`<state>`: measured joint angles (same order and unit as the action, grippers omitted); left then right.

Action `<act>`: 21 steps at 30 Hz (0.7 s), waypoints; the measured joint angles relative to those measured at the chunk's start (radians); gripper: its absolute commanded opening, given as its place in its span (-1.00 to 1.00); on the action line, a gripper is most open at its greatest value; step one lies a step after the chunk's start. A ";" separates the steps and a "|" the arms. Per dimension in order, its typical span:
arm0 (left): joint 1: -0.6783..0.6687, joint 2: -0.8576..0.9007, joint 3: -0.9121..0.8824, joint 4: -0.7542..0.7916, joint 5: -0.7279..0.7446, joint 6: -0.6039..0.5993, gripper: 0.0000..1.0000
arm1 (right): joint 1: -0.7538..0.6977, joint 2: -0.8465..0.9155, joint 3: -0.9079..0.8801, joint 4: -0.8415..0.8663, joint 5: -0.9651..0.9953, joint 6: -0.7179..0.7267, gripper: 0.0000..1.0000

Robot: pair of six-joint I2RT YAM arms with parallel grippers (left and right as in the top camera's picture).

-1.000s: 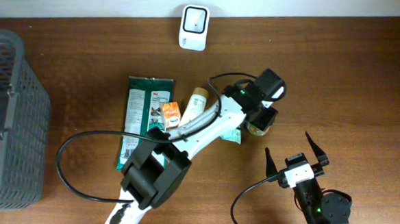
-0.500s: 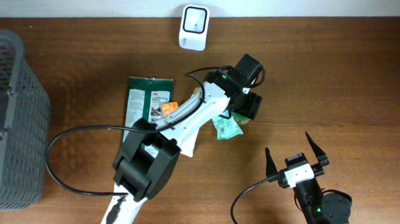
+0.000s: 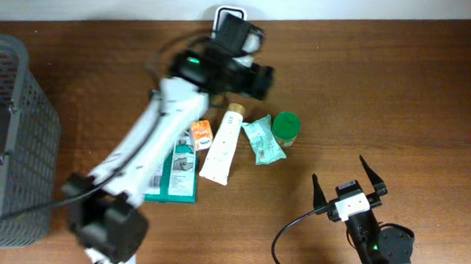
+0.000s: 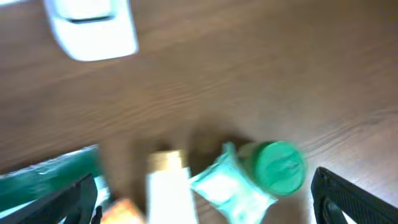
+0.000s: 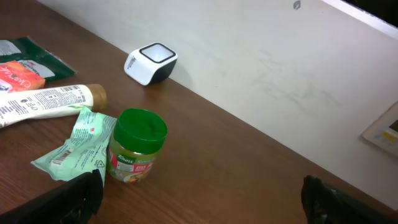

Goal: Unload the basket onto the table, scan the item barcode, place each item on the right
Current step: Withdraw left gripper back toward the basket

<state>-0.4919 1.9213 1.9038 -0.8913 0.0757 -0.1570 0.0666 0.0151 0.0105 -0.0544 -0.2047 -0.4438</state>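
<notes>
A green-lidded jar stands upright and free on the wooden table, next to a mint pouch. My left gripper hovers, blurred, behind the items and close to the white barcode scanner, which the arm partly hides. Its jaws are open and hold nothing. The left wrist view shows the scanner at top left and the jar below, between the wide-apart fingers. My right gripper rests open near the front edge, facing the jar and the scanner.
A white tube, a small orange packet and a dark green packet lie left of the pouch. A grey mesh basket stands at the far left. A white wall runs behind the table.
My left gripper opened and let go of the jar, then swung up and left towards the scanner. The jar now stands alone beside the pouch. The right arm has not moved.
</notes>
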 measured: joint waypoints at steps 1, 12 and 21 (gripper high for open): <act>0.048 -0.035 0.000 -0.038 0.006 0.035 0.99 | 0.000 0.000 0.000 0.000 0.000 -0.001 0.97; 0.487 -0.117 0.000 -0.232 0.026 0.315 0.99 | 0.000 0.000 0.000 0.000 0.000 0.000 0.97; 0.632 -0.117 0.000 -0.235 0.026 0.367 0.99 | 0.000 0.000 0.000 0.000 0.000 0.000 0.97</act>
<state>0.1398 1.8046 1.9038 -1.1259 0.1013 0.2104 0.0666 0.0151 0.0105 -0.0547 -0.2047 -0.4442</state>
